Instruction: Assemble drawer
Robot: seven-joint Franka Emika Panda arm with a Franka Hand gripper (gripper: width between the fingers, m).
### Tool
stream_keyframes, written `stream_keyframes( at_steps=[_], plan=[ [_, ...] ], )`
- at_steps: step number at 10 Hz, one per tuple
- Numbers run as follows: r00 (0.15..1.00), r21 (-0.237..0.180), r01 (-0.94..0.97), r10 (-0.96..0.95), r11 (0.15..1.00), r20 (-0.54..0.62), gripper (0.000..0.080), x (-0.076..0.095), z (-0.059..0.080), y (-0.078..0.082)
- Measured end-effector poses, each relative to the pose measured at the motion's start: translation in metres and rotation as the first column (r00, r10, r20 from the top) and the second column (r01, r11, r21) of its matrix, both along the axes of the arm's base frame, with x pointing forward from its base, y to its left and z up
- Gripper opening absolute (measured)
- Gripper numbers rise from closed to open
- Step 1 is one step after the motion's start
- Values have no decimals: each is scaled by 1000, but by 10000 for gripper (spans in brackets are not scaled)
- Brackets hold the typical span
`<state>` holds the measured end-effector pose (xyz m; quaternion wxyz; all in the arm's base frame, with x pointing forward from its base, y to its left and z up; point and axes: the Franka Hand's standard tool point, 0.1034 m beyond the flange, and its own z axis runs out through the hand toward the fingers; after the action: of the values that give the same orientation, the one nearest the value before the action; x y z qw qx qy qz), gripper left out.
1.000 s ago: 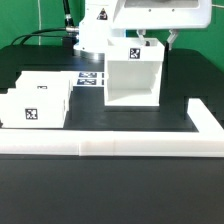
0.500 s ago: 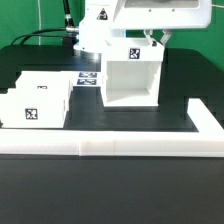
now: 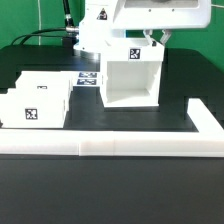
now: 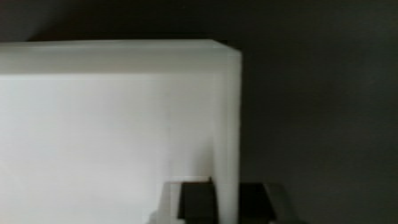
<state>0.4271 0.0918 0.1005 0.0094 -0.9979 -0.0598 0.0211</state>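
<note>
The big white casing (image 3: 130, 85) stands at the middle of the table with its open side facing the camera and a tag on its top. My gripper (image 3: 157, 40) sits over the top of the casing's wall on the exterior view's right. In the wrist view the thin wall edge (image 4: 224, 120) runs between my two dark fingers (image 4: 192, 203), which close on it from both sides. Two small white boxes (image 3: 45, 85) (image 3: 30, 112), each with a tag, sit together at the exterior view's left.
A long low white rail (image 3: 110, 147) runs along the front and turns back at the exterior view's right (image 3: 205, 115). The marker board (image 3: 88, 78) lies behind, between the small boxes and the casing. The arm's base stands at the back.
From one second ago to half a second ago the casing shifted slightly toward the exterior view's left and turned a little with my gripper on its wall. Nothing has moved since.
</note>
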Motion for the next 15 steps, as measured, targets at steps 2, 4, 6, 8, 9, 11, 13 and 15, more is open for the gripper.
stream_keyframes(
  at_steps=[2, 4, 6, 8, 9, 11, 13, 15],
  plan=[
    [1000, 9, -9, 9, 1000, 9, 38, 35, -1, -3],
    [999, 17, 8, -9, 1000, 39, 38, 76, -2, -5],
    [995, 29, 31, -33, 999, 89, 38, 112, -2, -3],
    [990, 41, 56, -60, 998, 125, 38, 140, -1, 0],
    [989, 43, 62, -67, 997, 130, 38, 145, -1, 1],
    [988, 47, 85, -90, 995, 127, 38, 144, -1, 1],
    [965, 63, 229, -235, 971, 117, 38, 144, 0, 4],
    [843, 88, 523, -530, 848, 94, 38, 140, -1, 7]
  ],
)
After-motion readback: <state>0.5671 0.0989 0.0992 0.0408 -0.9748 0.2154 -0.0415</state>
